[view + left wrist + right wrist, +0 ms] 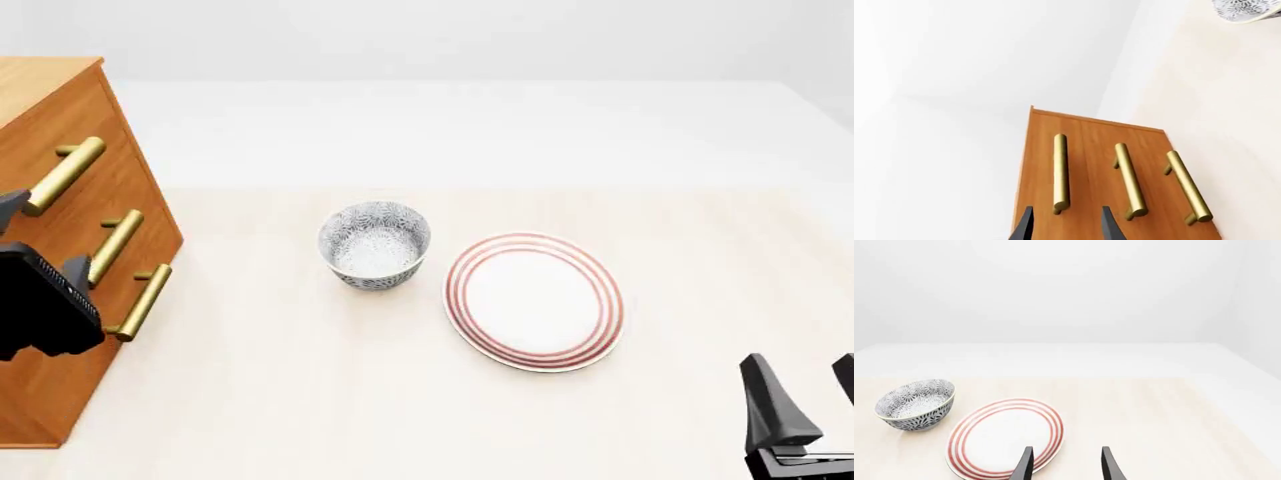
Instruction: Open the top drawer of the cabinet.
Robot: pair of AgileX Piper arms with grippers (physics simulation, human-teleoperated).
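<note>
Orange-brown wood fills the far left of the table (400, 420): the cabinet (54, 110) stands there, its front turned toward the bowl (375, 244) and plate (534, 300). Three brass handles run down that front, and the top drawer (114, 135) carries the highest one (63, 175); all three drawers sit flush and shut.

From the left wrist view, the left gripper (1067, 227) faces the cabinet front with its two dark fingers (1025, 227) spread apart, the end of the top handle lined up between their tips but not touching them. In the front view that arm is a dark block at the left edge, just in front of the lower drawers.

At the near right corner hangs the right gripper (805, 390), fingers parted and holding nothing, well apart from the cabinet. Its own camera looks over the red-ringed plate, with the patterned bowl just beside it.
</note>
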